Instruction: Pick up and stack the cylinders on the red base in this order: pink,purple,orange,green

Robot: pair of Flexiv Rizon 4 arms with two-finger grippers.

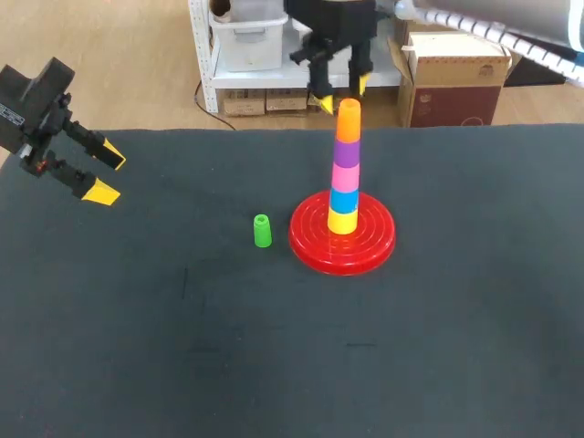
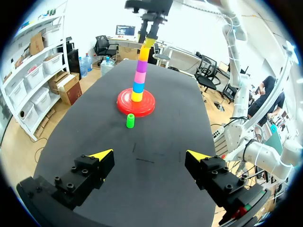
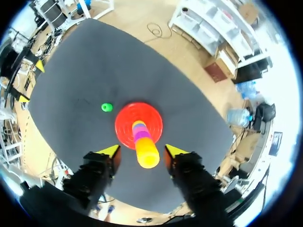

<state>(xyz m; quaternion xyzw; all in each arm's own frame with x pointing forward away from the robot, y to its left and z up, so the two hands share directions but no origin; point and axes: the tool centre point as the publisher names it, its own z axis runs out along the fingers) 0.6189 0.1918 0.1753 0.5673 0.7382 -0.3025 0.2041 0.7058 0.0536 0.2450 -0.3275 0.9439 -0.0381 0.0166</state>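
Black cloth covers the table [image 1: 182, 347]. Nearest in the left wrist view, the left gripper [image 2: 149, 156] hangs over bare cloth, fingers spread wide with nothing between them. Ahead of it the green cylinder [image 2: 130, 122] stands upright and alone on the cloth, just beside the red base [image 2: 123, 103] but not touching it. A stack rises from the base: yellow cylinder [image 1: 343, 222] at the bottom, then blue cylinder [image 1: 344, 200], pink cylinder [image 1: 345, 175], purple cylinder [image 1: 347, 151], and orange cylinder [image 1: 348, 121] on top. Farthest back, the right gripper [image 1: 342, 94] is at the stack's top. From the head view I cannot tell whether it touches the orange cylinder. The right wrist view, looking straight down, shows a gap on each side between the yellow tips and the cylinder, so the fingers stand apart and grip nothing.
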